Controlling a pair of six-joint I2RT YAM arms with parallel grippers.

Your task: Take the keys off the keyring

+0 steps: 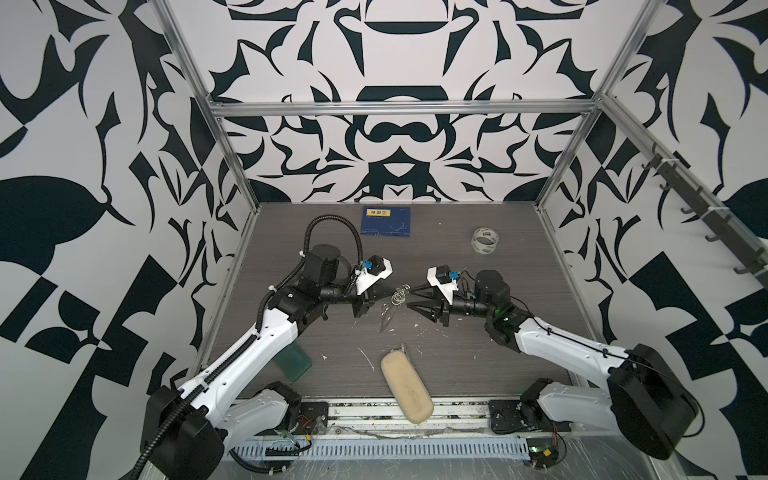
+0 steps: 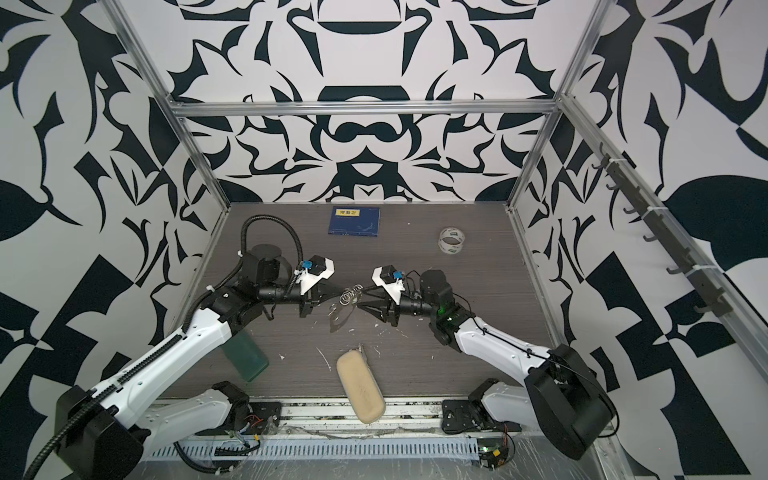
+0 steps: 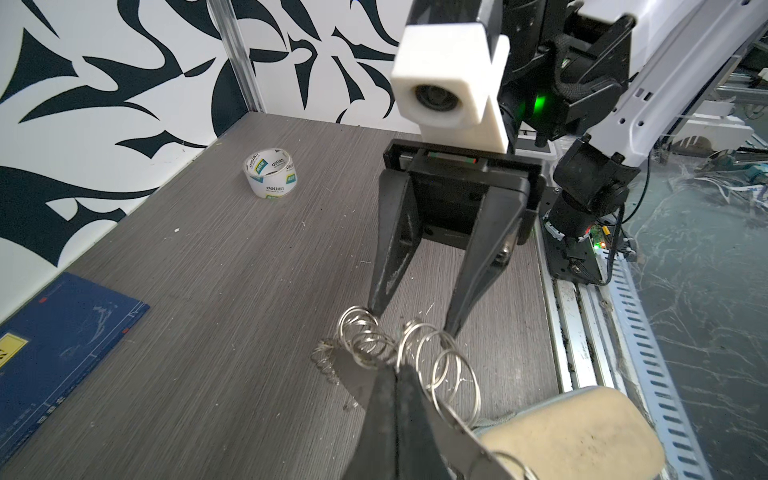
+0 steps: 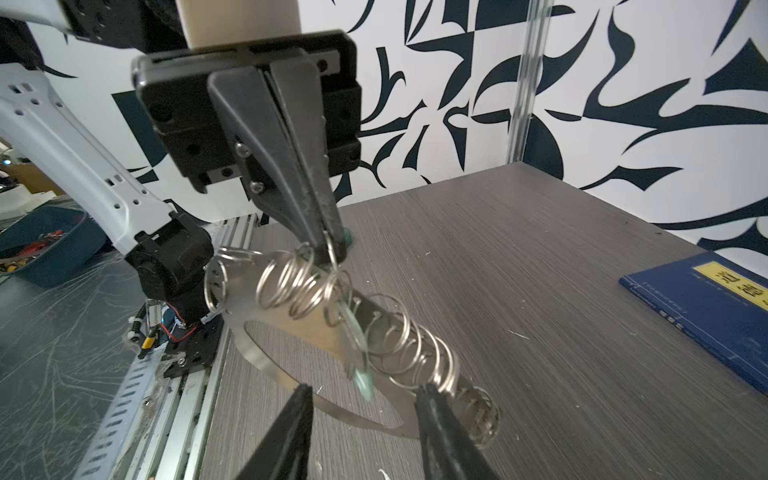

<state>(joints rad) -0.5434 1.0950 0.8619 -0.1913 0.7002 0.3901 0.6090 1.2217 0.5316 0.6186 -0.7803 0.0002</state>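
A thin, flat, silvery metal loop joined to a chain of small wire rings, the keyring (image 4: pixel 286 286) hangs over the middle of the surface, 1 ring pinched in the closed left tool (image 4: pixel 330 254). 1 small silvery key (image 4: pixel 363 382) with a pale greenish head dangles from the chain.

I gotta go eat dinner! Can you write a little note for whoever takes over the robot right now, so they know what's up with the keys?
Left gripper: shut on the keyring, pinching one wire ring of its chain.
Right gripper: open, close beside the chain, holding nothing.
Key: only one clearly seen, with a pale head, hanging from the chain below the left gripper.
Done: the keyring is held up.
Left: the key looks attached, so work it off the ring. Check for other keys, as the tangle of rings hides much.
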